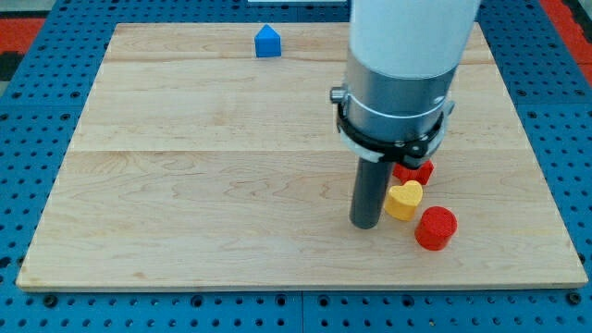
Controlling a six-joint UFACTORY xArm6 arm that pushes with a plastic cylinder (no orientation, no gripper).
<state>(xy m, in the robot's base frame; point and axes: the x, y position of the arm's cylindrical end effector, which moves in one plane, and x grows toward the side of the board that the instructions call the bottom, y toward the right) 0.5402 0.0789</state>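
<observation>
My tip [365, 223] rests on the wooden board [213, 176] at the lower right of the view. It stands just left of a yellow heart-shaped block [405, 200], touching it or nearly so. A red block [416, 171] lies behind the yellow one, partly hidden by the arm's body, so its shape is unclear. A red cylinder [436, 228] sits to the lower right of the yellow heart, close to it. A blue house-shaped block [267, 42] stands alone near the view's top edge, far from the tip.
The wooden board lies on a blue perforated table [37, 120]. The arm's wide white and grey body [402, 65] covers the upper right part of the board.
</observation>
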